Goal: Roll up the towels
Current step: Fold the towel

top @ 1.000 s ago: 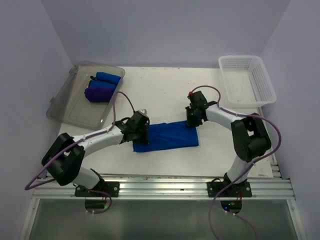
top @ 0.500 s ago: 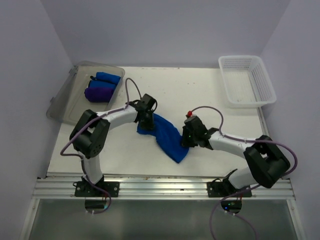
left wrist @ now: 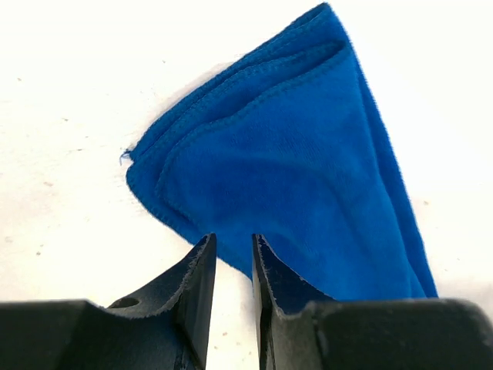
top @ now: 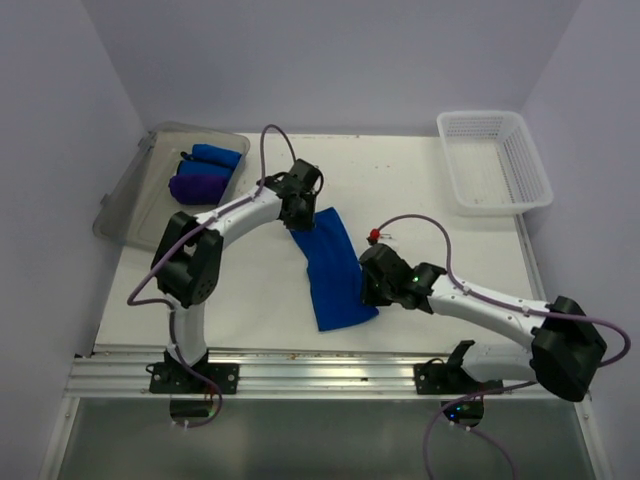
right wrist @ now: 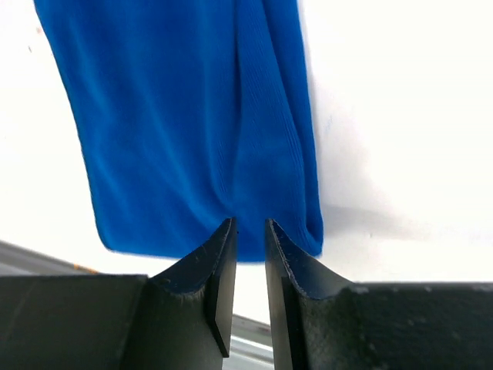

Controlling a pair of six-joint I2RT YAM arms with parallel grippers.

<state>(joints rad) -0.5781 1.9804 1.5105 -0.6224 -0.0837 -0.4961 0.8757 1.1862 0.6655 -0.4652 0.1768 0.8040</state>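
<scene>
One royal blue towel point(top: 333, 270) lies flat on the white table, running from far left to near right. My left gripper point(top: 300, 205) is at its far end. In the left wrist view the jaws stand narrowly apart with the layered towel point(left wrist: 293, 154) edge between the tips of the left gripper point(left wrist: 233, 243). My right gripper point(top: 372, 285) is at the near right corner. Its jaws are slightly open, and a crease in the towel point(right wrist: 177, 116) runs toward the right gripper point(right wrist: 250, 227). A rolled blue towel point(top: 215, 155) and a rolled purple towel point(top: 197, 186) lie in the tray.
The clear grey tray point(top: 130, 205) sits at the far left, tilted against the wall. A white mesh basket point(top: 497, 205) stands at the far right. The metal rail runs along the table's near edge, just beyond the towel's near end.
The towel has swung from lying crosswise to lying lengthwise. My left gripper carried its end away from me, my right gripper came toward the near edge and its jaws parted.
</scene>
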